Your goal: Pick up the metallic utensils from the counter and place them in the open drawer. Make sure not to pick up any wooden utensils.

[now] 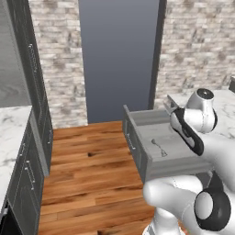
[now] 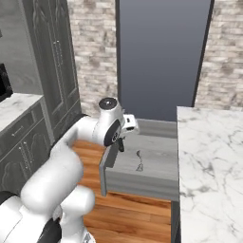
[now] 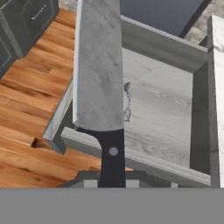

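My gripper [image 1: 173,109] is shut on the black handle of the small knife [image 3: 98,65] and holds it over the open drawer [image 1: 179,161]. In the hand view its silver blade points away from the hand, above the drawer's left side wall and the floor beyond. The grey metal spoon [image 3: 127,101] lies on the drawer's floor; it is also seen as a spoon [image 1: 159,147] mid-drawer from the left base and a spoon [image 2: 139,160] from the right base. The gripper [image 2: 121,142] hangs at the drawer's left rear corner. The marble counter [image 2: 209,161] lies right of the drawer.
Wooden floor [image 1: 92,170] spreads left of the drawer. Grey cabinets [image 1: 27,170] under a second marble top [image 1: 11,133] line the far left. A tall grey cabinet [image 2: 52,61] and a brick wall [image 2: 92,52] stand behind.
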Controlling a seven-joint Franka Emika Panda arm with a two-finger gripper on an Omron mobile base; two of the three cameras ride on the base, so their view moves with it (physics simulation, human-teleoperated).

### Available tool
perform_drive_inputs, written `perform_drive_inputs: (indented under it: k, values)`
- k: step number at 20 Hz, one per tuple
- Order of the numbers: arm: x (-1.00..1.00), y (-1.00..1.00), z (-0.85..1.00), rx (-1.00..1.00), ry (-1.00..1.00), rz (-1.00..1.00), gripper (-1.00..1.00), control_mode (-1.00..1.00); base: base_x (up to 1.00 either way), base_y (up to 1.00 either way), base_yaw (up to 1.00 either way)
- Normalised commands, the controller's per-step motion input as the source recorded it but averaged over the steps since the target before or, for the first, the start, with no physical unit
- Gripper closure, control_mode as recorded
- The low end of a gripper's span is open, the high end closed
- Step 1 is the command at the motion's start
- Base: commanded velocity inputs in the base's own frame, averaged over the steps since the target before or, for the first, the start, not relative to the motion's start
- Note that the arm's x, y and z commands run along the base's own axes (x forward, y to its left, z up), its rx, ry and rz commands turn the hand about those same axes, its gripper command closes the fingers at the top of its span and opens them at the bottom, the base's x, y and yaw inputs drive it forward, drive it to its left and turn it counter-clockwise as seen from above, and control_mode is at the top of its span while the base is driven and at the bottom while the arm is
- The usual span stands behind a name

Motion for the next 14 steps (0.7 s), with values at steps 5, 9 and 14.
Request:
perform_drive_inputs:
  k: [5, 9, 14]
  values:
    - [0.81, -0.21, -0.58, 0.0, 0.22, 0.0, 1.0, -1.0, 0.0, 0.0, 0.0]
    - [0.55, -0.39, -0.39, 0.0, 0.1, 0.0, 1.0, -1.0, 0.0, 0.0, 0.0]
    - [0.41, -0.43, -0.49, 0.0, 0.01, 0.0, 1.0, -1.0, 0.0, 0.0, 0.0]
